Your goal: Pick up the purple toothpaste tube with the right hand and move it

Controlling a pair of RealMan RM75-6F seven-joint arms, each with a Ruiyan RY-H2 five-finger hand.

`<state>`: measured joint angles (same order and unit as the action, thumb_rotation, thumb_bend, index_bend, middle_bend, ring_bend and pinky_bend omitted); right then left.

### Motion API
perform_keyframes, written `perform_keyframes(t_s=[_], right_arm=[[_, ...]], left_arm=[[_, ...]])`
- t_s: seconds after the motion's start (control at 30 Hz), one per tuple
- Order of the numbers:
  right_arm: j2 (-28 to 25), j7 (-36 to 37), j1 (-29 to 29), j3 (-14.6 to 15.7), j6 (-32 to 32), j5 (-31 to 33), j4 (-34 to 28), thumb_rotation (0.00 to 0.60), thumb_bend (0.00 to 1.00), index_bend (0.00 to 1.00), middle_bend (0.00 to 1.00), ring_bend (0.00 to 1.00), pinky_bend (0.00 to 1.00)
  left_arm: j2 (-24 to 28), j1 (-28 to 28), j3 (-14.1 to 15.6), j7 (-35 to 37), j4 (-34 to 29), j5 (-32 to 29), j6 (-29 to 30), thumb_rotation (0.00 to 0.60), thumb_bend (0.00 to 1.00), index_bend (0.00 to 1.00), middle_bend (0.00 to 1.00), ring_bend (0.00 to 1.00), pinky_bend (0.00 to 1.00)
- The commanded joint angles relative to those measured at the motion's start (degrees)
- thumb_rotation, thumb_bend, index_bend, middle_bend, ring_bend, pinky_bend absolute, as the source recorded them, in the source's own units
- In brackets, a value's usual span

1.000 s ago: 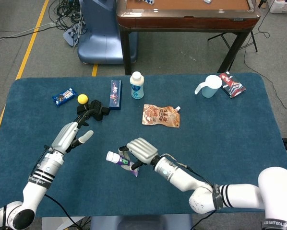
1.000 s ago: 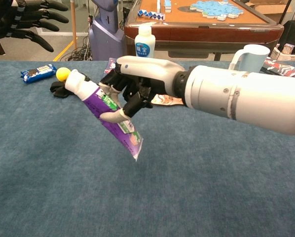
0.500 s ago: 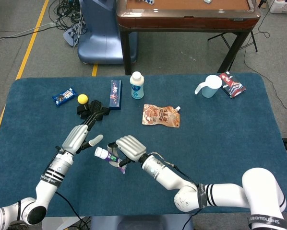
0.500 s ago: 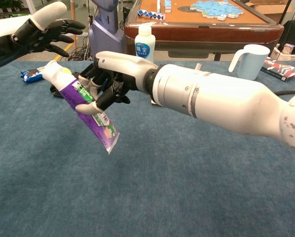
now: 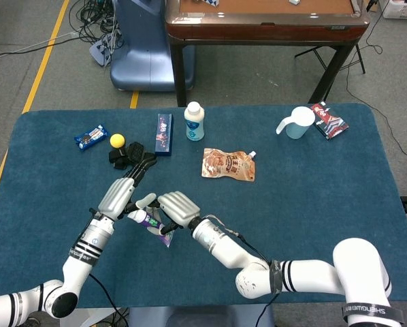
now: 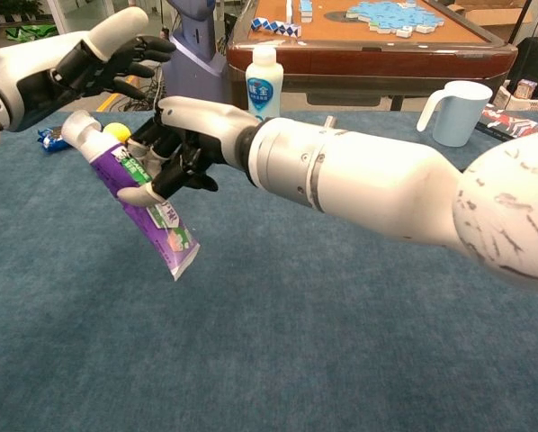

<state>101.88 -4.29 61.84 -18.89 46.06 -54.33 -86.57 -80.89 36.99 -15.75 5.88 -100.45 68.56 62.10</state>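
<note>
The purple toothpaste tube has a white cap, green-and-white label patches and a flat crimped tail; it hangs tilted above the blue-carpeted counter, cap up toward the left, tail down. The white-and-black right hand grips it around the middle, fingers curled over the body and thumb under it, arm reaching across to the left. The left hand hovers just beside the cap with fingers apart, holding nothing. A light blue plastic mug stands at the far right; its contents cannot be seen.
</note>
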Motion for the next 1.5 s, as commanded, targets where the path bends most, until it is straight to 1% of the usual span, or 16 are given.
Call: perform_keyframes(t_s=[0.03, 0.3, 0.43, 1.0, 1.5], right_arm=[[0.6, -0.5, 0.5, -0.5, -0.1, 0.8, 0.4, 0.6, 0.82, 0.94, 0.83, 0.8, 0.79], [1.4, -0.9, 1.1, -1.4, 0.0, 2.1, 0.7, 0.6, 0.82, 0.95, 0.84, 0.8, 0.79], [1.8, -1.5, 1.4, -1.7, 0.0, 3.2, 0.7, 0.6, 0.84, 0.96, 0.84, 0.81, 0.79], [1.1, -5.4, 3.8, -2.6, -0.6, 9.1, -0.4, 0.6, 0.85, 0.97, 0.85, 0.82, 0.79], [2.0, -5.7, 4.5, -2.8, 0.5, 9.7, -0.2, 0.6, 0.85, 0.97, 0.85, 0.82, 0.79]], left_arm=[[0.0, 0.2, 0.2, -0.3, 0.1, 0.1, -0.4, 0.0, 0.0, 0.0, 0.0, 0.0, 0.08], [-0.5, 0.3, 0.6, 0.1, 0.5, -0.1, -0.8, 0.0, 0.0, 0.0, 0.0, 0.0, 0.08], [-0.6, 0.4, 0.8, 0.0, 0.6, 0.1, -0.8, 0.0, 0.0, 0.0, 0.0, 0.0, 0.08], [-0.3, 0.4, 1.8, -0.8, 0.9, 0.5, -1.5, 0.0, 0.0, 0.0, 0.0, 0.0, 0.08], [-0.4, 0.6, 1.5, -1.0, 0.3, -0.8, -1.8, 0.0, 0.0, 0.0, 0.0, 0.0, 0.07]])
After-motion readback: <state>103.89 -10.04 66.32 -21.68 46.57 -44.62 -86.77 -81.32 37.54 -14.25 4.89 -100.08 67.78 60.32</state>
